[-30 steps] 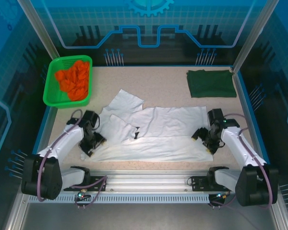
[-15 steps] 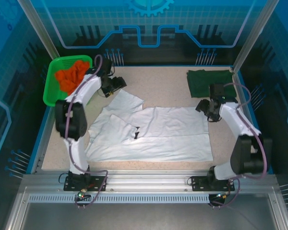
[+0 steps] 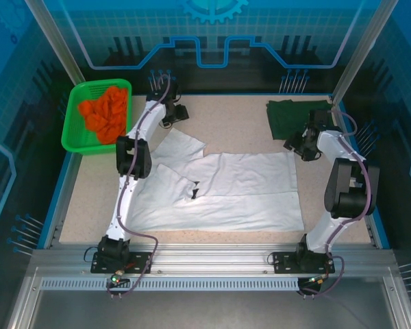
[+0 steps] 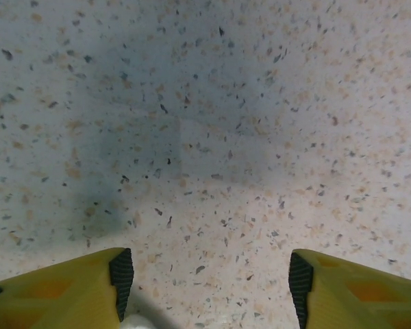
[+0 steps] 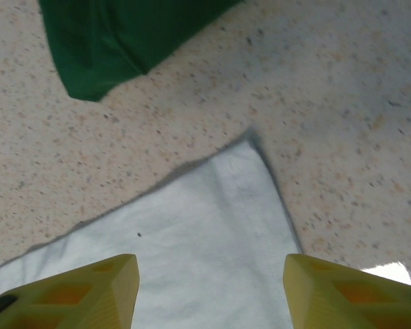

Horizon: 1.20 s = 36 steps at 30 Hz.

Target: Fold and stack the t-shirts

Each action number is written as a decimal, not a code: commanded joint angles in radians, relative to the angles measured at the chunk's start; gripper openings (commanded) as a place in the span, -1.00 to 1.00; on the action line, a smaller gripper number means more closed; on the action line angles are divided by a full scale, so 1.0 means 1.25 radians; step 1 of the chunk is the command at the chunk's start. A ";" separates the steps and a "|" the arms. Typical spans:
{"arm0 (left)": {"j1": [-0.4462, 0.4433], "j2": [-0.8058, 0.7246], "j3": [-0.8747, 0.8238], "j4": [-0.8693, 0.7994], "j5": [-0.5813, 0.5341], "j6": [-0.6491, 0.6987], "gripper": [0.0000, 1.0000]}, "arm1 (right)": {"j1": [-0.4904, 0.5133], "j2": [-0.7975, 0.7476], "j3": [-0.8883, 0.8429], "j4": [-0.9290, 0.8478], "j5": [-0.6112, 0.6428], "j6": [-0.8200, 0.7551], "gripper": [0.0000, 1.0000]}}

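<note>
Left gripper (image 3: pixel 172 113) of mine hangs over bare table (image 3: pixel 226 116) near the far edge, just beyond the white t-shirt (image 3: pixel 219 192). Its jaws stand apart with nothing between them. My right gripper (image 3: pixel 298 145) sits at that shirt's far right corner, jaws likewise apart and gripping nothing.

From overhead I get the whole layout. The white t-shirt is spread wide across the middle of the table, smooth toward the right, creased and overlapped toward the left. The dark green t-shirt (image 3: pixel 298 116) lies folded flat in the far right corner, apart from the white one. A green mesh basket (image 3: pixel 72 116) stands at the far left with orange cloth (image 3: pixel 106 113) heaped inside.

My left wrist camera gives the close look. Speckled tabletop lies under the left gripper (image 4: pixel 209 274), and a sliver of something white sits at the bottom edge by one finger, too little to name. My right wrist camera shows the right gripper (image 5: pixel 209 281) above the pointed corner of the white t-shirt (image 5: pixel 192 240). A strip of bare table separates that corner from the folded edge of the dark green t-shirt (image 5: pixel 116 41). Whether my fingers touch the cloth I cannot tell.

A second ago both arms were tucked low, the left gripper at the white shirt's near left edge and the right at its near right corner. Both have since stretched out to the far side. The shirts and basket lie as they did.
</note>
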 commanded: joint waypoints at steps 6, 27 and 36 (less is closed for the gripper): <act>-0.018 -0.015 -0.051 -0.059 -0.081 0.064 0.23 | -0.008 0.065 0.049 0.023 -0.048 -0.021 0.14; -0.016 -0.049 -0.113 -0.074 -0.126 0.101 0.02 | -0.010 0.115 0.094 0.021 -0.047 -0.032 0.14; -0.018 -0.030 -0.115 -0.063 -0.110 0.097 -0.35 | -0.010 0.138 0.127 -0.004 -0.022 -0.051 0.12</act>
